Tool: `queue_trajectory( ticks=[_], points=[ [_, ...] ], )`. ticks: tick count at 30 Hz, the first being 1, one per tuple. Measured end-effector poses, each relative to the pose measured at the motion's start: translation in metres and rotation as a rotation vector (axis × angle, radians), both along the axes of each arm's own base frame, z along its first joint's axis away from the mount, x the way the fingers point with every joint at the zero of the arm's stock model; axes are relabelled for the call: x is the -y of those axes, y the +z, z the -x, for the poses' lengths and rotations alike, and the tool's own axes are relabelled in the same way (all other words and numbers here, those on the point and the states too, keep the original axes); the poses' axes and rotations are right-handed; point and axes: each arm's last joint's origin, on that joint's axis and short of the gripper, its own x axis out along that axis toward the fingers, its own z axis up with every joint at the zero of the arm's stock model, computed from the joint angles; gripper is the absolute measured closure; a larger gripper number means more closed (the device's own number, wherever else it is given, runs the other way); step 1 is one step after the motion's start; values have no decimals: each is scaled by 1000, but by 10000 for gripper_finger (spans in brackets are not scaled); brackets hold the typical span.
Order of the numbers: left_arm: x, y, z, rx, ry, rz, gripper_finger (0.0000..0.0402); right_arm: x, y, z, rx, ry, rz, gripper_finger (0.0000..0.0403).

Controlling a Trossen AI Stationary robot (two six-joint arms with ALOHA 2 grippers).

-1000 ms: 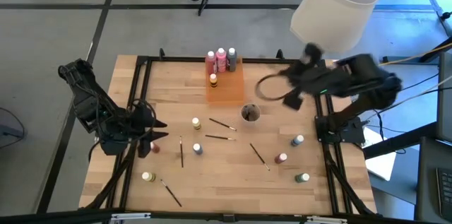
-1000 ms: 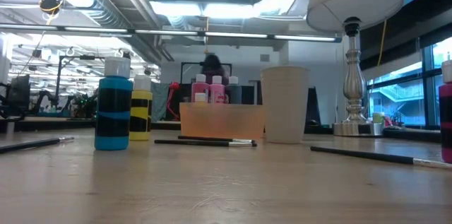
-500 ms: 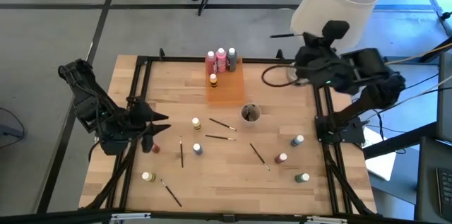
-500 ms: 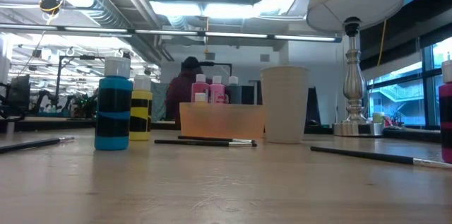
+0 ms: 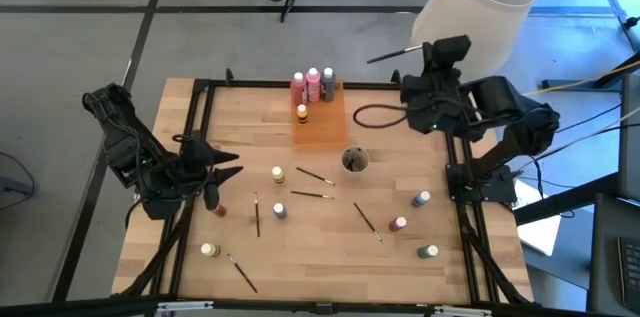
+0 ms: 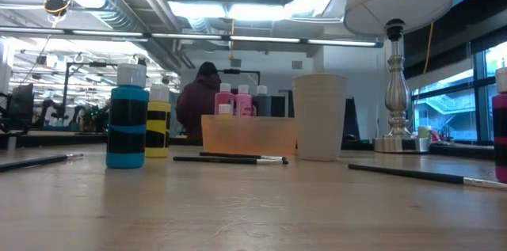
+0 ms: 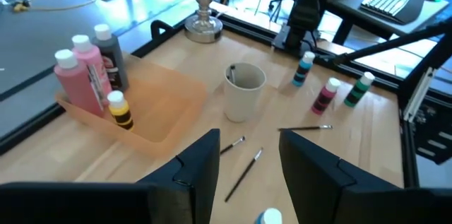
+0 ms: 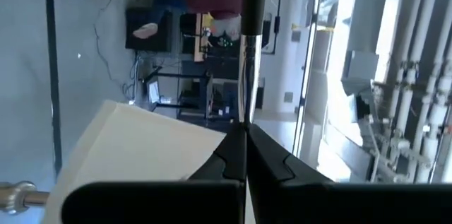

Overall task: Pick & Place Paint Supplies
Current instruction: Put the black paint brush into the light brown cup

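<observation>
— While the right end effector (image 5: 425, 52) hangs above the far right corner of the bench (image 5: 320, 257), what is it carrying?

— A thin dark paintbrush (image 5: 392, 53), pinched between fingers pressed together; the right wrist view shows its shaft (image 8: 253, 40) running straight out from the closed tips.

— And the other supplies?

— Four bottles stand in the orange tray (image 5: 325, 122) at the far middle: two pink, one grey (image 5: 328, 84), one small yellow (image 5: 302, 114). The white cup (image 5: 354, 161) sits just near of the tray, to its right, with what looks like a brush end inside, though that is hard to make out. Loose brushes lie around the middle of the bench, and single bottles are scattered to the near left and near right, among them a blue bottle (image 5: 421, 199), a red one (image 5: 398, 225) and a green one (image 5: 428, 252).

— The left arm?

— Its end effector (image 5: 222, 169) hovers at the left edge, fingers spread and holding nothing, with a red bottle (image 5: 219, 209) just near of it.

— Anything beyond the bench?

— A person (image 6: 198, 102) stands in the room behind the tray.
</observation>
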Motion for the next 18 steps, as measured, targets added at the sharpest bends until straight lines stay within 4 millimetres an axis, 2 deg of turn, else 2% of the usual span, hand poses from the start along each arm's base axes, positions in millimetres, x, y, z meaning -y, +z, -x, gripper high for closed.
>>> queue_trajectory(
  ticks=[6, 11, 18],
  points=[
    [0, 0, 0, 3, 3, -14, 258, -13, -19, -9, -94, 54, 8, 403],
    [-1, 1, -1, 32, 34, 33, 258, -17, -35, -16, -172, 67, 15, 403],
    [1, 11, -11, 234, 158, 175, 258, -13, -51, -15, -258, 60, 22, 403]
  ],
)
